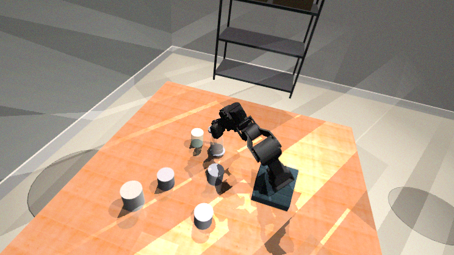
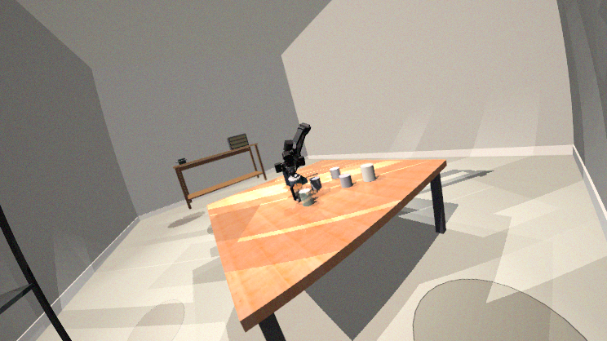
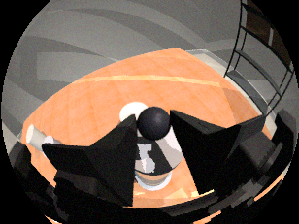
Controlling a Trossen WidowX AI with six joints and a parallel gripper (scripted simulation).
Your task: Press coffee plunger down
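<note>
The coffee press (image 1: 217, 151) (image 3: 165, 158) stands upright on the table, with a clear glass body and a pale base ring. Its round dark plunger knob (image 3: 153, 126) shows above the lid in the wrist view. My gripper (image 1: 216, 133) (image 2: 294, 176) (image 3: 152, 115) is over the press and shut on the knob, with one black finger on each side. The fingers and arm hide much of the press top in the top and exterior views. How far the knob stands above the lid is hard to tell.
A white-topped greenish jar (image 1: 196, 138) (image 2: 306, 197) stands close beside the press. A grey cylinder (image 1: 215, 174) (image 2: 316, 183) stands on the press's other side. Several more pale-topped cylinders, including a larger one (image 1: 132, 195) (image 2: 367, 172), stand farther off on the table.
</note>
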